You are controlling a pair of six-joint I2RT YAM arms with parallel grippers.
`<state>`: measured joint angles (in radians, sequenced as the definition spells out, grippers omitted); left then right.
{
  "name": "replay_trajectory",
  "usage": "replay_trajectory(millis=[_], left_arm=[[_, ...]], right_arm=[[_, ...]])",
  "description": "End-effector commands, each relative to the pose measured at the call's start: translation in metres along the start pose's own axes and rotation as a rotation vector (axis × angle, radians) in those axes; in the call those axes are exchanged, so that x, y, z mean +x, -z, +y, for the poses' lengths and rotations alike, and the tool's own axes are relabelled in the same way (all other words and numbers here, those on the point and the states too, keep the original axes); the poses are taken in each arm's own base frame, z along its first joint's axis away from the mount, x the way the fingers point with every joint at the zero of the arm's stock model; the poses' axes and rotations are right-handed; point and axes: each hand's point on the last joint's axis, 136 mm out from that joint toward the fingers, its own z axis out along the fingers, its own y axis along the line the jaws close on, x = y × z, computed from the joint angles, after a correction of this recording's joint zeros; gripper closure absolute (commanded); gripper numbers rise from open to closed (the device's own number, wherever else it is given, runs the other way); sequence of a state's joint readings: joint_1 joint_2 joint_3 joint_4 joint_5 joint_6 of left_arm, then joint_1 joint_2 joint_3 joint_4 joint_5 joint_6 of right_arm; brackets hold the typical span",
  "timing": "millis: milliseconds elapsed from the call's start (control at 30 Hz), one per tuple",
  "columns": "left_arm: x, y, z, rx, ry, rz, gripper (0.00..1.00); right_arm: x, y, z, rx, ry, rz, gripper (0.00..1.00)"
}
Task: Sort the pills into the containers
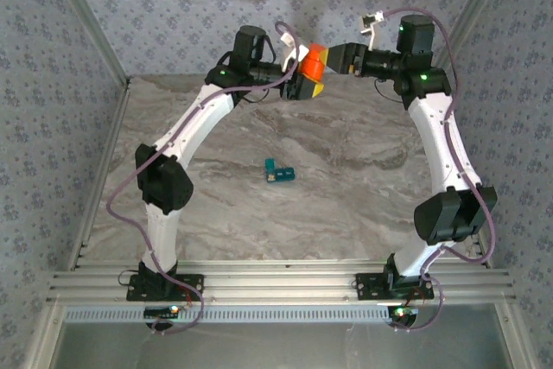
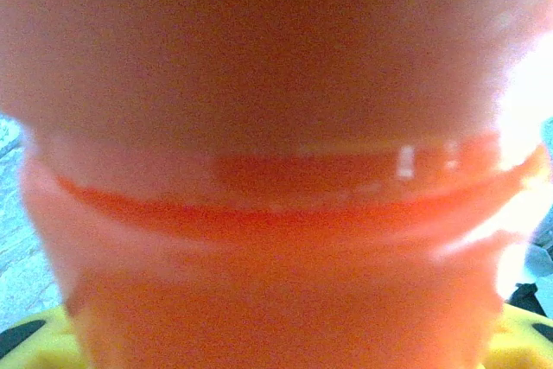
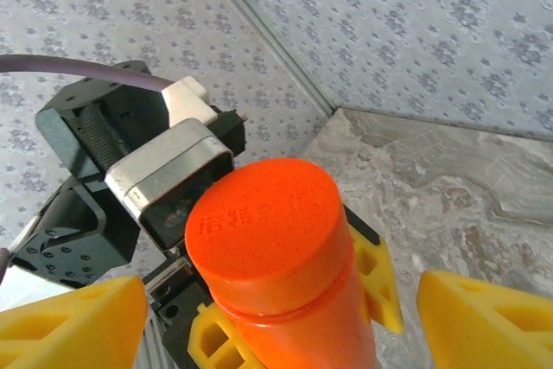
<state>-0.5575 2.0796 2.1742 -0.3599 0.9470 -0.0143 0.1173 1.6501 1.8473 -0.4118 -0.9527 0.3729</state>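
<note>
Upper middle: left gripper [image 1: 309, 82] clamps the light, slick orange bottle [image 2: 276, 283]; right gripper [image 3: 281, 300] stands open astride its cap [image 3: 268, 222], probably best pinched firmly at the sides.

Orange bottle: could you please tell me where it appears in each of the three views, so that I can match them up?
Top external: the orange bottle is at top centre, held aloft between the two arms' ends.
Left wrist: close up and blurred, across the centre.
Right wrist: bottom centre, its cap towards the camera.
Shared landmark: the yellow fingers clamping it.
</note>
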Motion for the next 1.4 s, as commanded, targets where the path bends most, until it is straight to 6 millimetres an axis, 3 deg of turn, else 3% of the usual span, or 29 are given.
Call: replay_trajectory(millis=[0, 267, 500, 867, 933, 1067, 1100, 1133, 1167, 1367], left_arm=[[-0.02, 0.008, -0.023, 0.058, -0.062, -0.027, 1.0], [-0.02, 0.006, -0.03, 0.08, -0.059, -0.022, 1.0], [-0.019, 0.005, -0.032, 0.085, -0.057, -0.02, 1.0], [-0.018, 0.004, -0.03, 0.085, -0.055, -0.017, 0.99], [-0.017, 0.003, -0.027, 0.068, -0.05, -0.014, 0.9], [-0.013, 0.004, -0.018, 0.008, -0.049, 0.0, 0.54], [-0.011, 0.004, -0.015, -0.008, -0.048, 0.007, 0.36], [-0.01, 0.005, -0.014, -0.014, -0.049, 0.01, 0.06], [-0.01, 0.006, -0.013, -0.018, -0.05, 0.011, 0.01], [-0.003, 0.014, -0.013, -0.03, -0.061, 0.026, 0.01]], right_arm=[[-0.002, -0.006, 0.011, -0.048, 0.022, 0.018, 0.17], [0.003, -0.022, 0.016, -0.07, 0.025, 0.05, 0.22], [0.007, -0.027, 0.013, -0.075, 0.012, 0.066, 0.46], [0.007, -0.031, 0.014, -0.073, 0.018, 0.064, 0.71], [0.005, -0.029, 0.013, -0.055, 0.027, 0.049, 0.71], [0.0, -0.023, 0.001, 0.019, 0.03, 0.011, 0.74], [0.0, -0.02, -0.003, 0.035, 0.028, 0.005, 0.75], [0.0, -0.018, -0.005, 0.047, 0.027, -0.001, 0.75], [-0.003, -0.015, -0.009, 0.065, 0.027, -0.013, 0.75], [-0.004, -0.002, -0.025, 0.145, 0.004, -0.041, 0.75]])
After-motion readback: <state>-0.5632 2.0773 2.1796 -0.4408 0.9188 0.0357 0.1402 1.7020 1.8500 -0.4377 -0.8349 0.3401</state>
